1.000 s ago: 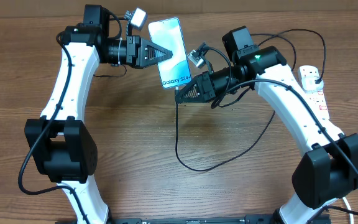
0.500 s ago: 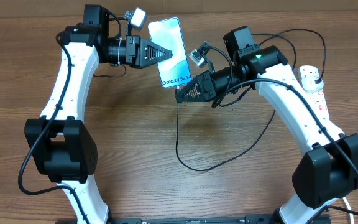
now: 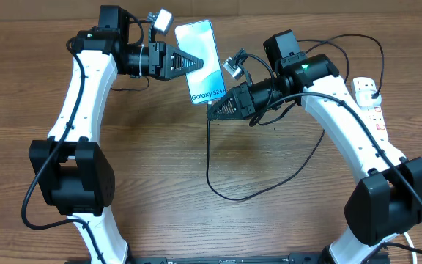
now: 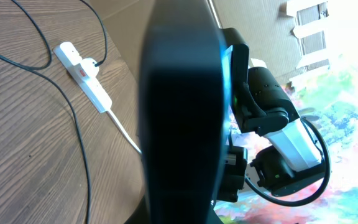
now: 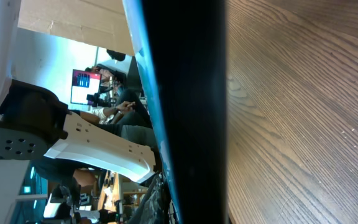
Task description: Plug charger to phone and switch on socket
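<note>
Brown wood-grain table [image 3: 160, 169], pale strip [image 3: 284, 6] along its far edge, tan cardboard [image 4: 260, 25] behind, bright many-coloured picture [image 4: 353, 124] to one side, beyond the table a lit room – small red screen [image 5: 82, 79], blurred seated shapes [image 5: 114, 106], perhaps people.

The phone [image 3: 202, 60] is facing its blue-white screen upward. The thin black charger [image 3: 208, 158] is looping across the counter [image 3: 160, 183] from below its lower edge. The white socket [image 3: 371, 103] is lying far right.

Wooden table [image 3: 160, 183]: white socket [image 3: 370, 99] at right edge, black charger [image 3: 208, 154] looped mid-table.
</note>
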Robot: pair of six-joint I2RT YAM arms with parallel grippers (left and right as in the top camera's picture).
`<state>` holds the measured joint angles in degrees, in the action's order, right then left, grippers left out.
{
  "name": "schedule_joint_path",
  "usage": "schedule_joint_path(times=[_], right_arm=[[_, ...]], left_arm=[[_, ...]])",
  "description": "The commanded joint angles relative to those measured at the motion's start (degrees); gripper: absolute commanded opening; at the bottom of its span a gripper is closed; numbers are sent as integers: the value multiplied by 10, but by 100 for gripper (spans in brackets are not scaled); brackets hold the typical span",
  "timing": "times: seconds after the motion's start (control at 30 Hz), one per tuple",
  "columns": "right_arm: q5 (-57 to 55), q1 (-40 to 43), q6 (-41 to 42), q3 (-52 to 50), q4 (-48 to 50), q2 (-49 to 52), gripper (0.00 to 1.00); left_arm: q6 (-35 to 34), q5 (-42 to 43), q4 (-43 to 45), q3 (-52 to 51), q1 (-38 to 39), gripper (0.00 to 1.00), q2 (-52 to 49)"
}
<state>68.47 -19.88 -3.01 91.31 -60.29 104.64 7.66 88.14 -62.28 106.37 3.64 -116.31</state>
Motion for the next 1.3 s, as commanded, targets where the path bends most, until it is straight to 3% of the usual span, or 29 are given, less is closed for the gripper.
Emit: schedule_joint_path(times=[0.0,1.03,1.27], right_arm=[[22,5,-5,-3,5,0,3],[38,19,-74,-3,-35,0,3],[-5,20,-78,-3,-74,0,3]], left_arm=[[16,26,0,8,10,4,7],[28,26,0,8,20,4,7],[26,26,3,8,13,4,7]])
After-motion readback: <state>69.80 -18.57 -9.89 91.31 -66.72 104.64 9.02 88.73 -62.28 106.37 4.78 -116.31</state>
